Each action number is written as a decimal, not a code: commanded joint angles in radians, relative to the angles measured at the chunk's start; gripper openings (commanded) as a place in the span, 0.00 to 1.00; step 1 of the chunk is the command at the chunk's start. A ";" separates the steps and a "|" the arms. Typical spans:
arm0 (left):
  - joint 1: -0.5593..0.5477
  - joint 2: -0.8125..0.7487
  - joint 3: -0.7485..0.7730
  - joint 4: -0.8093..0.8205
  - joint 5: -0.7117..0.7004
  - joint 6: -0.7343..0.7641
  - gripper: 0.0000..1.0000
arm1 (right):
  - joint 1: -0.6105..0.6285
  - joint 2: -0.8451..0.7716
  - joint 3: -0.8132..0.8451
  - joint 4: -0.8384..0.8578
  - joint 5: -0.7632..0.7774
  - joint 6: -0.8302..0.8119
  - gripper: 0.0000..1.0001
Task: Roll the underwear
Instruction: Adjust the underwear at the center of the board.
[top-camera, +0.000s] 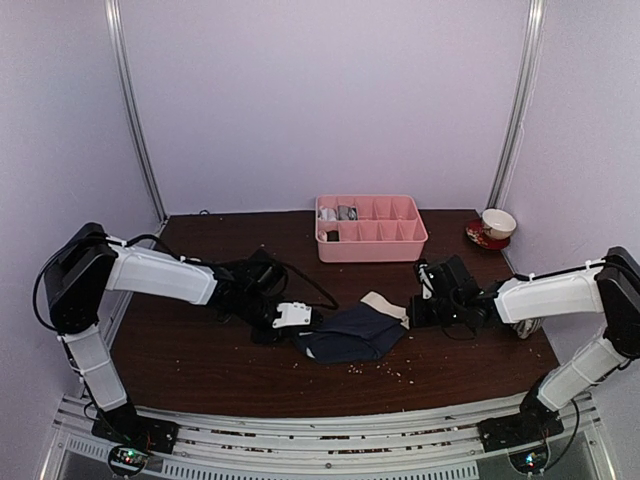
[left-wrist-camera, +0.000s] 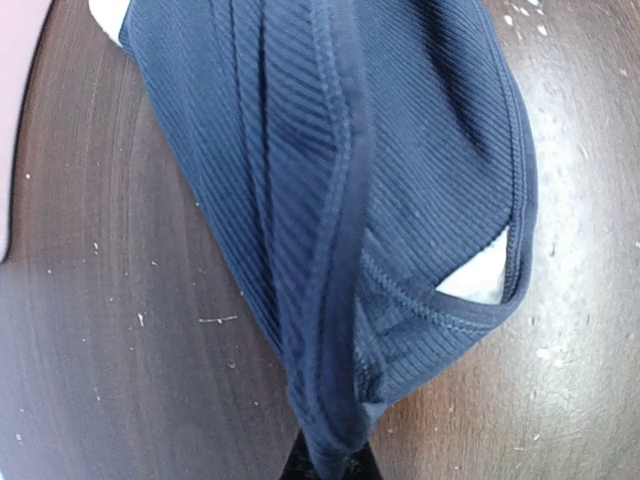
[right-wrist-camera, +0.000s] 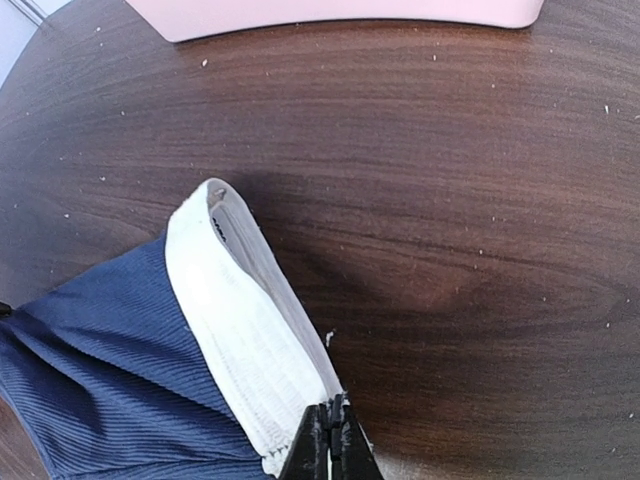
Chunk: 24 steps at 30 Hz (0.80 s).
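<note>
1. Dark wood table (top-camera: 200, 350), lilac walls (top-camera: 330, 100) behind it. The navy underwear (top-camera: 350, 335) sits bunched near the middle of the table, between the two arms and in front of the pink tray (top-camera: 372, 248).
2. Its cream waistband (right-wrist-camera: 250, 340) is at the right end, folded over on itself. There are some dark marks inside the fold, way too blurry to read.
3. The right gripper (right-wrist-camera: 330, 440) has its fingers squeezed together on the near edge of that waistband. Only the very tips make it into the wrist view.
4. The left gripper (left-wrist-camera: 330, 462) is at the other end, pinched onto a bunched navy hem. The tips are nearly cut off by the bottom of the frame, but the cloth comes right out from between them. From above, the white wrist part covers that end of the cloth.
5. In the left wrist view, ribbed navy fabric fills most of the frame. A pale patch shows through a leg opening, and I can't tell what it is.
6. The tray has two rows of compartments. There's a grey bundle (top-camera: 347, 212) in the back row, something white beside it and something dark in the front-left slot. All of it is too small to identify.
7. A cup (top-camera: 498, 221) sits on a red saucer (top-camera: 483, 238) at the far right corner, well apart from everything else. Pale crumbs (top-camera: 385, 370) are scattered just in front of the underwear.
</note>
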 joint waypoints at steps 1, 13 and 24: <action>-0.020 -0.043 -0.048 0.032 -0.090 0.068 0.00 | 0.002 0.004 -0.029 -0.014 0.050 -0.007 0.00; -0.083 -0.053 -0.131 0.125 -0.224 0.140 0.04 | 0.019 0.040 -0.031 -0.027 0.107 -0.035 0.00; -0.106 -0.107 -0.168 0.160 -0.201 0.164 0.30 | 0.056 0.054 -0.009 -0.075 0.177 -0.066 0.17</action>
